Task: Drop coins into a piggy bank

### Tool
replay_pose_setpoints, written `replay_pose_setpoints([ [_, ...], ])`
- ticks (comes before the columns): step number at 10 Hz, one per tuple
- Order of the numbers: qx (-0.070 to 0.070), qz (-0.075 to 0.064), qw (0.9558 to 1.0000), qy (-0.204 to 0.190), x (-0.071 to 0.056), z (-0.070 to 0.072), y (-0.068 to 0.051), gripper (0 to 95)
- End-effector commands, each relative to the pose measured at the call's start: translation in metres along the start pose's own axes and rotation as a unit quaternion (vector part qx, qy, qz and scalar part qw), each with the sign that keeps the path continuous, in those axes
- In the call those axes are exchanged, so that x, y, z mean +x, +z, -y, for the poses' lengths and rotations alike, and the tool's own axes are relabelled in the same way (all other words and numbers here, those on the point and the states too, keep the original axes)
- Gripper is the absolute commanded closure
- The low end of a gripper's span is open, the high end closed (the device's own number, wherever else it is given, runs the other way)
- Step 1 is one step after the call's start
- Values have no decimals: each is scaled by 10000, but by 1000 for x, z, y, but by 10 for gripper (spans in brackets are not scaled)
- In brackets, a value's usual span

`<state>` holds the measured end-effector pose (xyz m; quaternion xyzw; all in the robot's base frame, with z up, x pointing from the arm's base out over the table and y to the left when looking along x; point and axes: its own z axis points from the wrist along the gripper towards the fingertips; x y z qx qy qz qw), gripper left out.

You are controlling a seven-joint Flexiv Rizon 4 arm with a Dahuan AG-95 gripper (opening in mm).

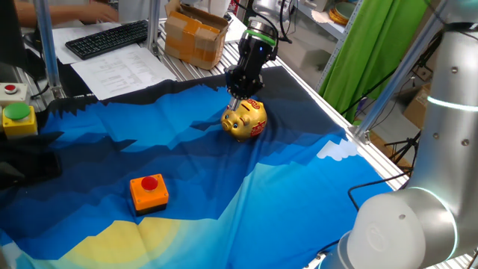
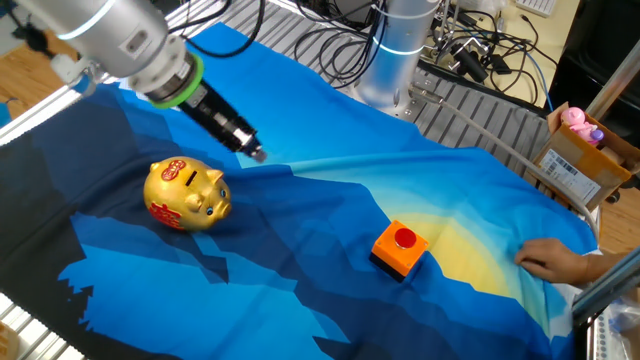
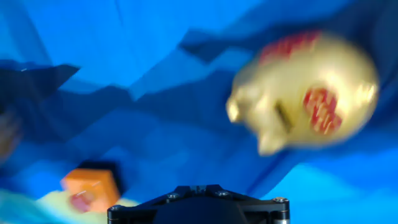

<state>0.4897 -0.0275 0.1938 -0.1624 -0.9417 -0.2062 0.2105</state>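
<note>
The gold piggy bank (image 1: 244, 119) with red marks stands on the blue cloth, its slot on top; it also shows in the other fixed view (image 2: 186, 194) and blurred in the hand view (image 3: 311, 93). My gripper (image 1: 237, 96) hangs just above and behind the bank, and in the other fixed view (image 2: 255, 153) it is a little to the right of the bank, apart from it. The fingers are closed together, with a small greyish coin (image 2: 258, 155) pinched at their tip. No fingers show in the hand view. I see no other coins.
An orange box with a red button (image 1: 149, 192) sits on the cloth toward the front (image 2: 400, 249). A person's hand (image 2: 555, 262) rests on the cloth edge. A cardboard box (image 1: 196, 33) and a keyboard (image 1: 104, 39) lie beyond the table's far edge.
</note>
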Motion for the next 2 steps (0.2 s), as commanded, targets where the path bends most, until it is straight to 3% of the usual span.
replay_pose_setpoints([
  [1,-46,119,9995,272,26,-5,15,950],
  [2,-51,124,9993,353,31,-6,17,950],
])
